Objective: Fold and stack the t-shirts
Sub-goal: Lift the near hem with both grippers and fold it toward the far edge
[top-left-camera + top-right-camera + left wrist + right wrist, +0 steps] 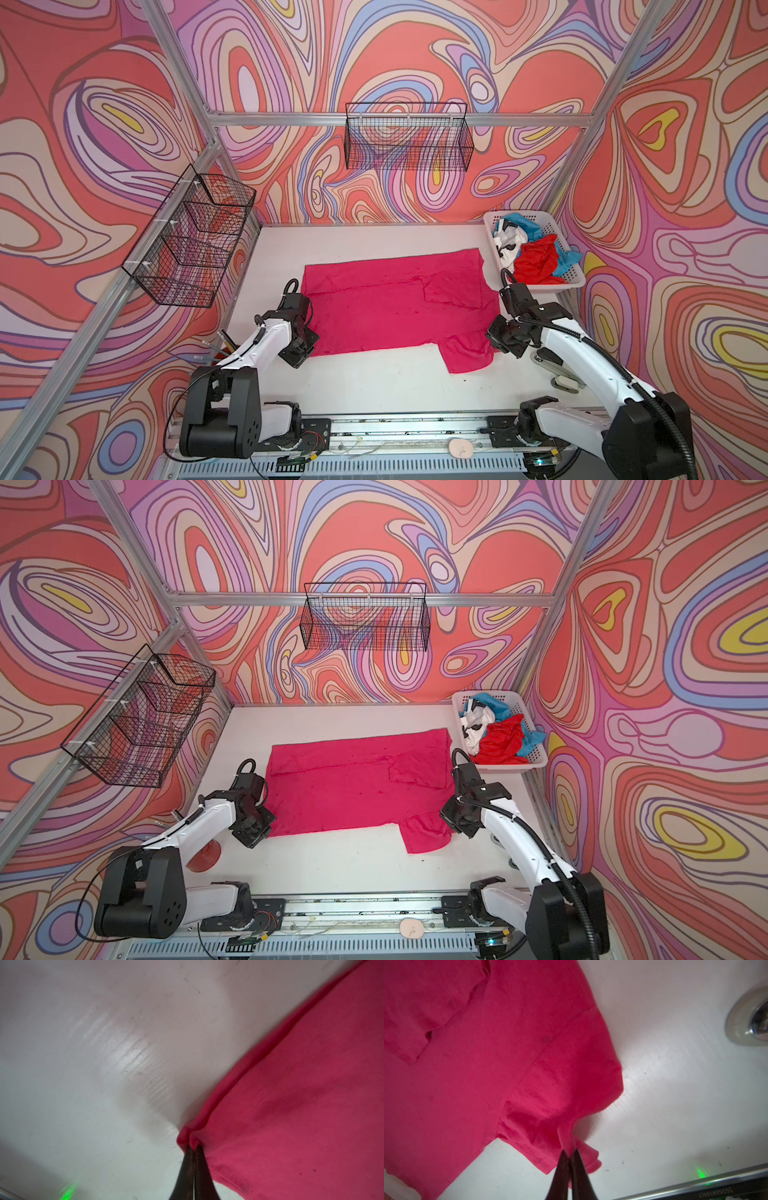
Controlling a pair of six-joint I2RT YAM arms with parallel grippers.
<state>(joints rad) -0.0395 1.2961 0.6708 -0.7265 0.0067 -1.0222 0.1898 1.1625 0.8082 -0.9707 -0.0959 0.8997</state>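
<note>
A large magenta-pink t-shirt (386, 307) (353, 787) lies spread on the white table in both top views, its far part folded over. My left gripper (194, 1147) is shut on a pinch of the shirt's near left corner (187, 1134). My right gripper (570, 1152) is shut on a pinch of the near sleeve (566, 1134), which sticks out toward the table's front (465, 353). In both top views the fingertips are hidden under the wrists. Red, teal-blue and white t-shirts (534, 253) (496, 733) lie crumpled in the basket.
A white slotted basket (561, 232) (528, 712) stands at the back right corner. Black wire baskets hang on the left wall (187, 245) and back wall (409, 137). A red round object (203, 860) sits near the left arm. A metal fitting (749, 1020) lies near my right gripper.
</note>
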